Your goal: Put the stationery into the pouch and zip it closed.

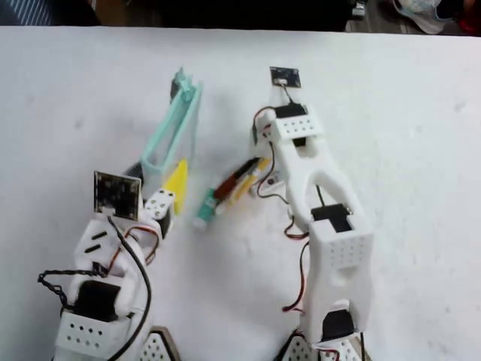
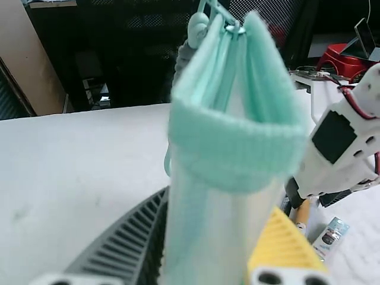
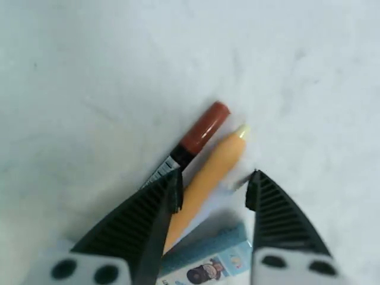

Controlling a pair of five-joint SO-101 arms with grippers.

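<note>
A white table [image 1: 406,150] holds a mint-green pouch [image 2: 231,148], which is clamped between the closed-in jaws of the left gripper [image 2: 208,255]. Near it, the right gripper [image 3: 212,190] has its jaws spread wide and grips nothing. It straddles an orange pen [image 3: 214,166] lying beside a red-capped marker [image 3: 199,130].

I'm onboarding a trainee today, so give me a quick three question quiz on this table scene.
1. True or false: the mint pouch is already zipped closed.
2. What lies inside the open right gripper? A) orange pen B) scissors C) ruler
3. Fill in: the left gripper is clamped on the ____.
Key: 1 false, its mouth gapes open; 2 A; 3 pouch.
</note>
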